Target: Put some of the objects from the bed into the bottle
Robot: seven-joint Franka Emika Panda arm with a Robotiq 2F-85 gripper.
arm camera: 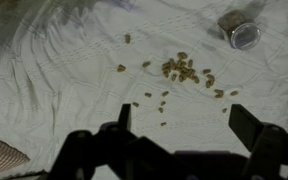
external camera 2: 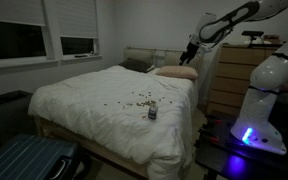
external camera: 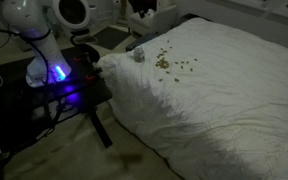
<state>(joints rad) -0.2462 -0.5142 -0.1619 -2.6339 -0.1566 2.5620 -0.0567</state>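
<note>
Wrist view, bottom: my claw [arm camera: 184,122] hangs wide and empty above the bed [arm camera: 54,70]. Centre: the objects [arm camera: 184,70] lie scattered. Upper right: the bottle [arm camera: 241,31] stands apart from them. Risks, as I judge them: bits slip between the fingers, or the bottle topples on soft duvet near the bed's edge. The bare duvet at left leaves room.
</note>
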